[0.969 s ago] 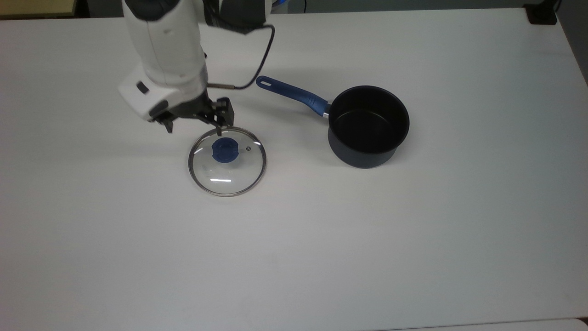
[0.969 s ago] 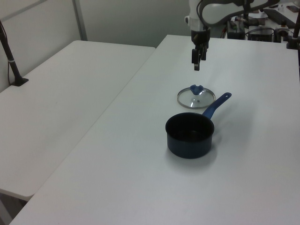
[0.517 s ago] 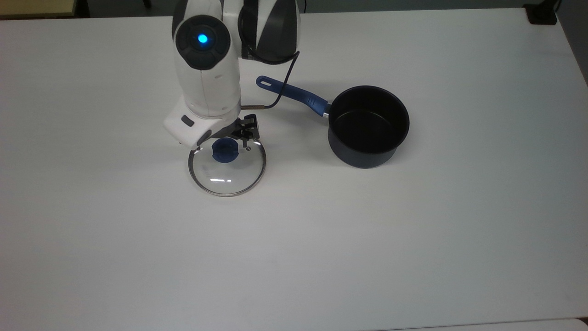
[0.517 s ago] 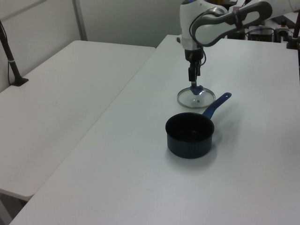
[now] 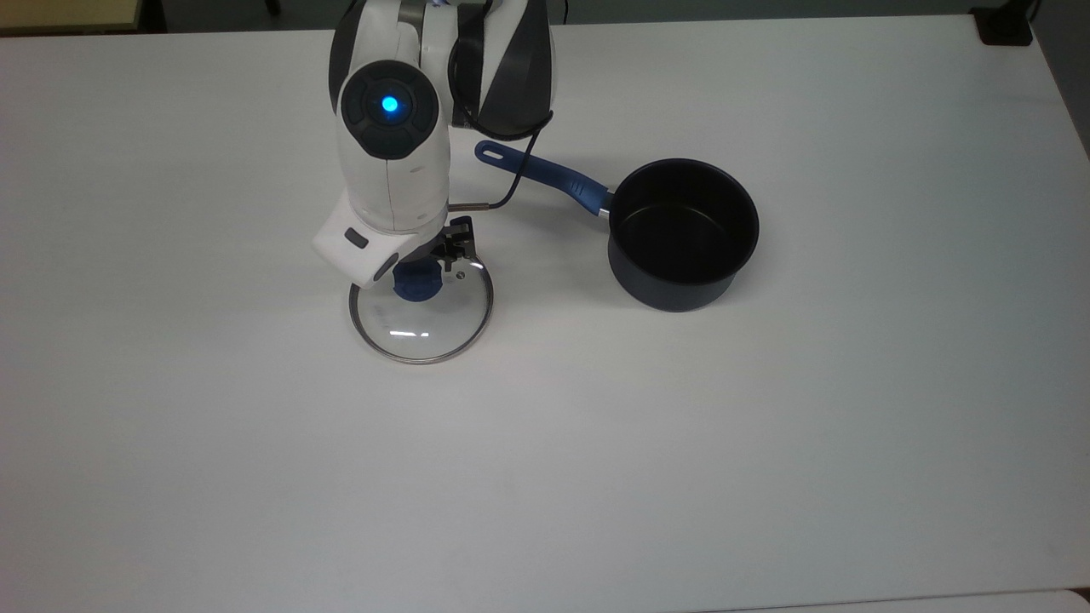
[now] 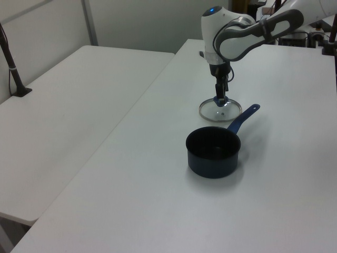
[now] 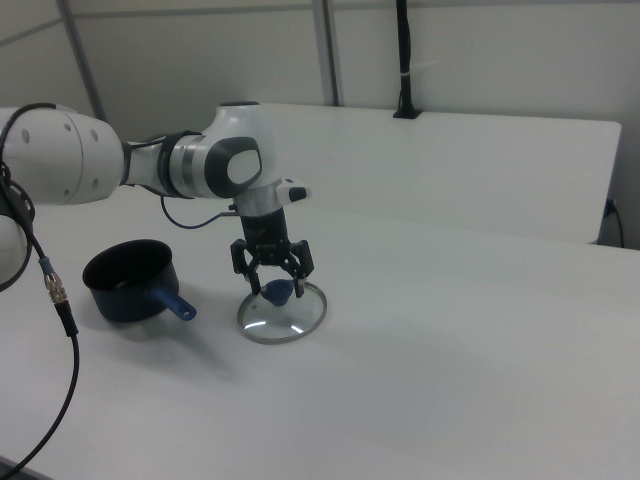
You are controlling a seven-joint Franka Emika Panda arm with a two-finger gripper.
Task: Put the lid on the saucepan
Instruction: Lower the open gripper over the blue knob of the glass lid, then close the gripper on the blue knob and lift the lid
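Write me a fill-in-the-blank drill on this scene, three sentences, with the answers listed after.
1. The lid lies flat on the ____, apart from the saucepan.
2. The gripper is spread open around the lid's ____ knob.
3. In the top view the saucepan's handle points toward the top view's ____.

Answers: table; blue; left

The white table (image 5: 766, 443) is seen from directly overhead in the top view. It is viewed obliquely from different sides in the left view and right view, each set farther back. The saucepan (image 5: 683, 234) and lid (image 5: 421, 308) are shared by all three.
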